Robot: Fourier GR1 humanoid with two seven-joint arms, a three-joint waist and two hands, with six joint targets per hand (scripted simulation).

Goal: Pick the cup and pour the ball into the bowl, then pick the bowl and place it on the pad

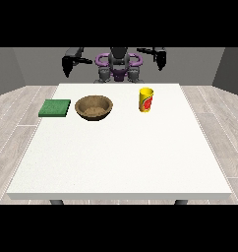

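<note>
Nearest, only bare white table [121,162] is recorded. Farther back, three items are listed in a row: green pad [55,108] at the view's left, brown bowl [94,107] just beside it, yellow cup [146,99] well apart to the right, upright; no ball can be seen inside. Farthest, the hand at the view's left [67,66] and the hand at the view's right [160,59] are held raised off the table, holding nothing; finger positions cannot be told. Nothing is judged done: pouring and bowl placement remain.

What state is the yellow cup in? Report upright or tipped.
Upright. The yellow cup stands on its base on the white table, open rim facing up.
</note>
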